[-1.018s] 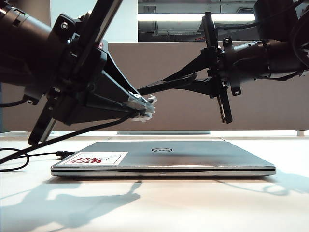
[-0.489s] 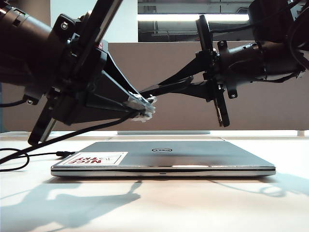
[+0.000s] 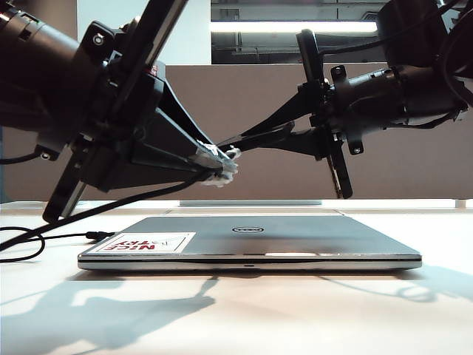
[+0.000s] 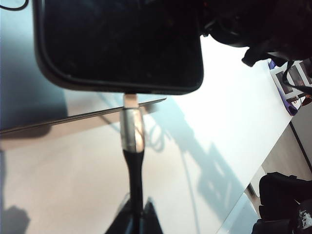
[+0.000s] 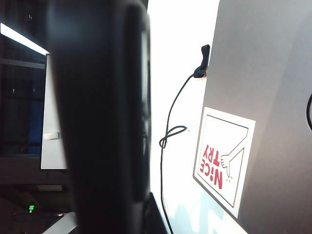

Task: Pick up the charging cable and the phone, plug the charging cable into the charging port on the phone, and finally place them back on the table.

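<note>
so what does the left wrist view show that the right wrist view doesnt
Only the left wrist view shows the charging cable, its silvery connector at the phone's bottom edge, held by the shut left pincer. Only the right wrist view shows the laptop's red-lettered sticker and the black-plug cord. Both show the phone and the white table.

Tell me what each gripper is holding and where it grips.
Left gripper pinches the thin black charging cable on the cord behind its silvery connector. Right gripper clamps the glossy black phone; the exact grip spot is hidden.
</note>
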You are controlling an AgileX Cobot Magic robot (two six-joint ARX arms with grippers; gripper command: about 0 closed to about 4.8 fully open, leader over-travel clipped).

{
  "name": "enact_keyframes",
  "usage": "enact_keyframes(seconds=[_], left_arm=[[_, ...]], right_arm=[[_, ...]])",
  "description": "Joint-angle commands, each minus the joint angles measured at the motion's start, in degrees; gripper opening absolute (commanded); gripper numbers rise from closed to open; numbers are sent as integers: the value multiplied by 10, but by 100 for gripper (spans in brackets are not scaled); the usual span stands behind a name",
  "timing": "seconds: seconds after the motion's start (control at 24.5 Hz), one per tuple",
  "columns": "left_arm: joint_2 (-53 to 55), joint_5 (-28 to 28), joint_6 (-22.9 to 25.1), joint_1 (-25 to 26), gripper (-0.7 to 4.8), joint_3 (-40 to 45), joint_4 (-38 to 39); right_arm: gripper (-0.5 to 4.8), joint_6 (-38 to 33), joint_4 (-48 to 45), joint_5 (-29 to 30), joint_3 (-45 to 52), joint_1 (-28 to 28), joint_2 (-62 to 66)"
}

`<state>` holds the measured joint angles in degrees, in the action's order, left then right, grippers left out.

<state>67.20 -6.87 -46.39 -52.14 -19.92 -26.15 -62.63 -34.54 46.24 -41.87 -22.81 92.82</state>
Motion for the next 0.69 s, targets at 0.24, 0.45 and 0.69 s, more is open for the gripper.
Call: enact_keyframes(seconds=[0.24,0.45,0.69], left_arm=[[-1,0,-1,0,-7,0,-10],[-1,0,-1,0,-7,0,-10],[-1,0,-1,0,-7,0,-10]], right_arm=[[-6,3,-12,3,-3,-1,-5],[-6,1,-11,-13,-3,-1,-5],[-6,-4,-10,-12,-3,-1,-5]])
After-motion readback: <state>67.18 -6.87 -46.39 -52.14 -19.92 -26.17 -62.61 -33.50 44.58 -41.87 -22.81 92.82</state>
